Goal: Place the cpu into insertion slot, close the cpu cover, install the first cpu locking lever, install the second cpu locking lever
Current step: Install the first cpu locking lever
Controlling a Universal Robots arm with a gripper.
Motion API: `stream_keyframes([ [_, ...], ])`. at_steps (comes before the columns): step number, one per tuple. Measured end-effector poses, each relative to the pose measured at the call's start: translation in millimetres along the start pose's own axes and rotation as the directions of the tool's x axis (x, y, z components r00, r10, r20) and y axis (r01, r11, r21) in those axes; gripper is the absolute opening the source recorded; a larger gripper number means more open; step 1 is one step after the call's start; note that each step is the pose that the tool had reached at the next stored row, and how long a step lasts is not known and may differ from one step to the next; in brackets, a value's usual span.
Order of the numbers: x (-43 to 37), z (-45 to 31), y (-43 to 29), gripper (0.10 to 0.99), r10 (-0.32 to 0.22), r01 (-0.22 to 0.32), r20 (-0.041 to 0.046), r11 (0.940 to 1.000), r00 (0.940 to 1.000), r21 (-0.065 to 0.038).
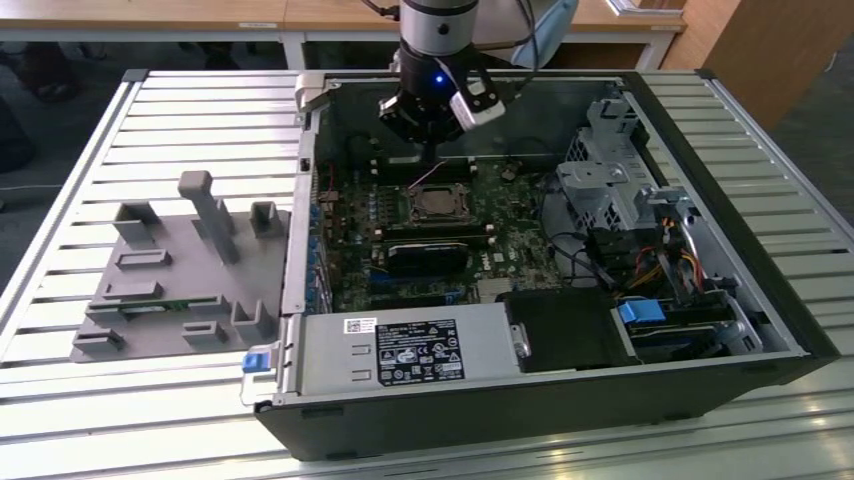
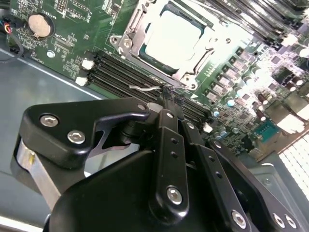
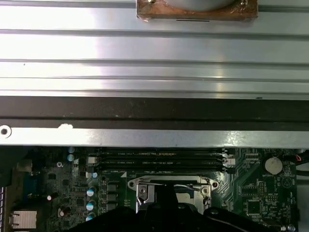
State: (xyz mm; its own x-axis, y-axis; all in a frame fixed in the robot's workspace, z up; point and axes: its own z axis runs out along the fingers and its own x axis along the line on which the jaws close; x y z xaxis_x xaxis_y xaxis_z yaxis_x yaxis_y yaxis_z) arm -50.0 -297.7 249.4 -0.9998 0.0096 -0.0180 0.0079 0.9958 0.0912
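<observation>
The cpu (image 2: 174, 38) lies flat in the insertion slot (image 1: 434, 205), its silver top facing up. Around it the silver cpu cover (image 2: 131, 36) lies down as a frame. A thin wire locking lever (image 2: 145, 88) stands up off the board beside the socket, and its hooked end sticks out to one side of my fingertips. My gripper (image 2: 167, 96) is shut, with its tips right at that lever; whether the wire is pinched between them I cannot tell. In the exterior view the gripper (image 1: 430, 160) hangs inside the open case just behind the socket.
Black memory slots (image 2: 120, 72) run between the socket and my gripper. A drive cage (image 1: 614, 190) with cables fills the case on the exterior view's right, and the power supply (image 1: 400, 350) sits at the front. A grey fixture (image 1: 187, 270) stands outside the case on the exterior view's left.
</observation>
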Motion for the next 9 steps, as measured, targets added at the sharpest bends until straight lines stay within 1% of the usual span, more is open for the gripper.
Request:
stream_keyframes([
  [1, -0.3, 0.6, 0.0, 0.106, 0.000, 0.000, -0.0001, 1.0000, 1.0000, -0.010],
  [2, -0.8, 1.2, 0.0, 0.106, 0.000, 0.000, 0.0001, 0.9999, 1.0000, -0.014],
  [9, -1.9, 3.2, -0.2, 0.106, 0.000, 0.000, 0.0000, 0.9999, 1.0000, -0.014],
])
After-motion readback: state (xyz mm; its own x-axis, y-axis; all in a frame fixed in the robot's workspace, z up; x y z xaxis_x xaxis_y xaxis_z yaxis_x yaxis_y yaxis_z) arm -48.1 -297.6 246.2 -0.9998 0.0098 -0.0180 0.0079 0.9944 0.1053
